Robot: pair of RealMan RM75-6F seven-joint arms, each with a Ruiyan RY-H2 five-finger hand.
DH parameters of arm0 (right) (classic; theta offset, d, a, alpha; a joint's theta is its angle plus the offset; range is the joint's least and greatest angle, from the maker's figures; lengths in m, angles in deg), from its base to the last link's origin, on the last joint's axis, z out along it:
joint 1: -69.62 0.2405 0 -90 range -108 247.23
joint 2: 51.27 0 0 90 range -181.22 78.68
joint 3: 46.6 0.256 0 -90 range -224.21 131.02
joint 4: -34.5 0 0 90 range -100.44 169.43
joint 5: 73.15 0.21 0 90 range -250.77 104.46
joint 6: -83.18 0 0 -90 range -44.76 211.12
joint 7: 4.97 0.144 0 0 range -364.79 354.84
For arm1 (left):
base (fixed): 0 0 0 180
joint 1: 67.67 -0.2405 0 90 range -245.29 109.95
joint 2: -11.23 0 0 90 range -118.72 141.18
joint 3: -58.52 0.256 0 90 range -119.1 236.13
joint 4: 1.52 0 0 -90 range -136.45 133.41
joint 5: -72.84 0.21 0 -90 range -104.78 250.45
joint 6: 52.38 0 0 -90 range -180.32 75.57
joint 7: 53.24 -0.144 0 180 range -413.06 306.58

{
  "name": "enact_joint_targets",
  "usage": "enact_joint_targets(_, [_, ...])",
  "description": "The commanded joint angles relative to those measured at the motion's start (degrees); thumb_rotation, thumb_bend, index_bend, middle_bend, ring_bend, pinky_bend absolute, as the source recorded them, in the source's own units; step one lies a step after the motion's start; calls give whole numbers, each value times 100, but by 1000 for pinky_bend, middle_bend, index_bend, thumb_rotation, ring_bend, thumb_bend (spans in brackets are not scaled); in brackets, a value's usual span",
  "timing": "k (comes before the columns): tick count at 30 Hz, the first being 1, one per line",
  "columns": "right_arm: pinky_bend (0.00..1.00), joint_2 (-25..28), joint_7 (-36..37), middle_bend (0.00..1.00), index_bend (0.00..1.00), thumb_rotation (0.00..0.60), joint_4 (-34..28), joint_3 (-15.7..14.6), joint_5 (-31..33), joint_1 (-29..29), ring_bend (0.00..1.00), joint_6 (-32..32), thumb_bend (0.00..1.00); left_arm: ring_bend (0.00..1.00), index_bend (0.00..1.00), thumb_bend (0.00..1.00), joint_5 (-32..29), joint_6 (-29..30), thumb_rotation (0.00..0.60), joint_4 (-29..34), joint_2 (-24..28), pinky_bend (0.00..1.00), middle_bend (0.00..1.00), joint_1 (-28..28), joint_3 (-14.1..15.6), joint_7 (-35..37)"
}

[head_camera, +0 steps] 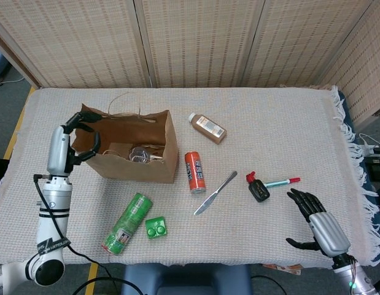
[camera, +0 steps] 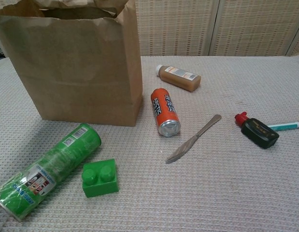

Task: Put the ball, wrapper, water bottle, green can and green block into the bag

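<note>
**Bag partly filled; green can and green block still out**

My left hand (head_camera: 84,136) curls over the near-left rim of the paper bag (head_camera: 159,157), and moves above that edge without holding it. In the head view something clear and shiny, likely the water bottle (head_camera: 139,153), lies inside the bag; I cannot make out the ball or the wrapper in there. The green can (camera: 48,169) lies on its side on the worktop (head_camera: 288,123) in front of the bag, with the green block (camera: 100,177) just beside it, so both are still to be packed. My right hand (head_camera: 315,218) rests empty with fingers apart at the worktop's right edge, well away from them. I judge the task roughly half done.
</note>
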Motion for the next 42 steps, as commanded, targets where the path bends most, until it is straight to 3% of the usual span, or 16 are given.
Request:
enact_joint_targets(1, [0, 0, 0, 0, 0, 600, 2, 2, 3, -1, 0, -3, 24, 577, 545, 580, 115, 190, 600, -335, -10, 673, 596, -123, -96, 106])
enact_joint_targets(4, [0, 2, 4, 0, 0, 600, 0, 4, 9, -2, 0, -4, 24, 617, 577, 593, 271, 131, 600, -669, 147, 702, 654, -286, 132, 101])
enact_joint_targets(9, [0, 3, -21, 0, 0, 600, -6, -3, 16, 2, 0, 20, 24, 617, 592, 597, 774, 103, 600, -1488, 275, 702, 659, -582, 676, 224])
enact_joint_targets(18, [0, -11, -85, 0, 0, 600, -6, 3, 54, 5, 0, 52, 24, 603, 580, 591, 2921, 222, 600, -4440, 109, 687, 646, -897, 2346, 569])
enact_joint_targets(21, [0, -26, -122, 0, 0, 600, 1, 4, 56, 4, 0, 57, 24, 533, 501, 542, 3798, 517, 600, -5478, -43, 606, 561, -851, 2865, 614])
enact_joint_targets(27, [0, -52, -193, 0, 0, 600, -3, 23, 103, 11, 0, 86, 24, 135, 100, 419, 5476, 1127, 600, -7171, -306, 200, 163, -427, 3773, 88])
enact_joint_targets(29, [0, -57, -200, 0, 0, 600, 1, 23, 101, 9, 0, 83, 24, 22, 5, 392, 5790, 1237, 600, -7370, -378, 96, 36, -289, 3956, -32])
enact_joint_targets(31, [0, -57, -198, 0, 0, 600, 2, 23, 105, 8, 0, 85, 24, 0, 0, 386, 6131, 1369, 600, -7490, -448, 39, 0, -107, 4134, -233])
enact_joint_targets(36, [0, -49, -192, 0, 0, 600, -6, 32, 127, 12, 0, 95, 24, 0, 0, 383, 6822, 1550, 600, -7331, -548, 0, 0, 337, 4472, -725])
enact_joint_targets(42, [0, -22, -164, 0, 0, 600, -31, 19, 131, 25, 0, 133, 24, 0, 0, 371, 7151, 1268, 600, -6651, -563, 0, 0, 746, 4618, -1157])
